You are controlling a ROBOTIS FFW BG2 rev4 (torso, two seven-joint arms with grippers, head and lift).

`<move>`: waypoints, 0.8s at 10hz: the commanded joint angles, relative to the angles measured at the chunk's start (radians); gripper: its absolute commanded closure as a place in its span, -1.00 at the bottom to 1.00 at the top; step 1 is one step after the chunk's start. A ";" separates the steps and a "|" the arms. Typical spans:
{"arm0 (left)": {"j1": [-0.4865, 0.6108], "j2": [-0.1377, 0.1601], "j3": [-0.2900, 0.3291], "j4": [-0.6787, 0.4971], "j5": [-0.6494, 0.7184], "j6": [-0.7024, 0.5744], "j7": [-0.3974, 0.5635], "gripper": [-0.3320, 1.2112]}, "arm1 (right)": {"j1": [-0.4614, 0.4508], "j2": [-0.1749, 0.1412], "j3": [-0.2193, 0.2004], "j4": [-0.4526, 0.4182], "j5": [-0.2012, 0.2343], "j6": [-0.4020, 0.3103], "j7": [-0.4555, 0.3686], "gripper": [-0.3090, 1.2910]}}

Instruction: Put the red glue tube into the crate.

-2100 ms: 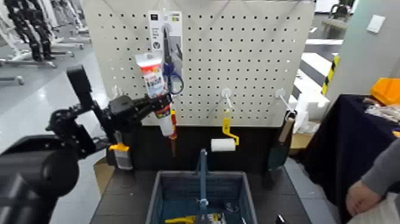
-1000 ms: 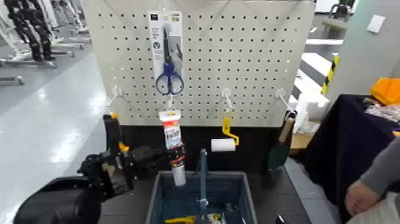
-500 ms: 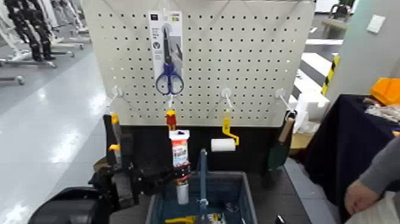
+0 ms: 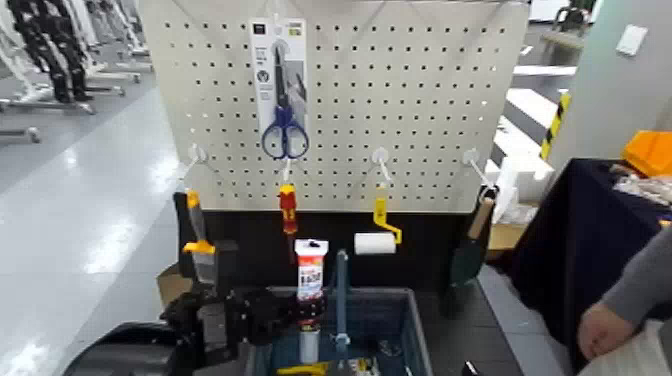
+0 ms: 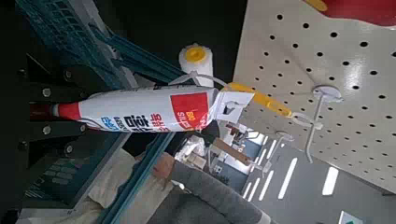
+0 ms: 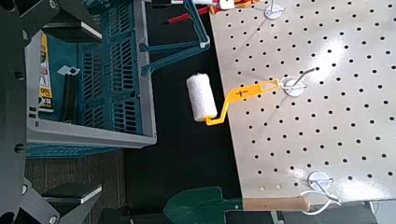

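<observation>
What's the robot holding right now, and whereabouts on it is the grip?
The left gripper is closed on the white and red glue tube, gripping it across its lower part, below the white label band, toward the nozzle end.

The left arm [image 4: 128,352] is black all over. Its thick lower section is a smooth, rounded shell with a soft sheen, and beyond it come smaller, blockier black sections with angular edges. The left end effector [image 4: 308,308] is black too, narrow and jointed, built of short linked pieces; the left wrist view shows its dark plates dotted with small round screw heads. The right end effector [image 6: 89,112] has dark grey, flat-sided plates with round fasteners set into them. Its fingers [image 6: 73,203] are angular, wedge-like pieces, near black, with paler grey edges along their straight sides.
</observation>
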 commanded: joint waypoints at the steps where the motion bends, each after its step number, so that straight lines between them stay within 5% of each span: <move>1: -0.003 -0.004 -0.015 0.020 -0.045 -0.001 0.000 0.87 | -0.001 -0.002 0.002 0.000 -0.003 0.000 0.000 -0.41; 7: -0.006 -0.007 -0.031 0.041 -0.088 0.003 -0.001 0.87 | -0.002 -0.007 0.002 0.001 -0.008 0.000 0.000 -0.41; 8: -0.006 -0.007 -0.029 0.040 -0.088 0.013 0.002 0.75 | -0.002 -0.007 0.002 0.001 -0.009 0.000 0.000 -0.41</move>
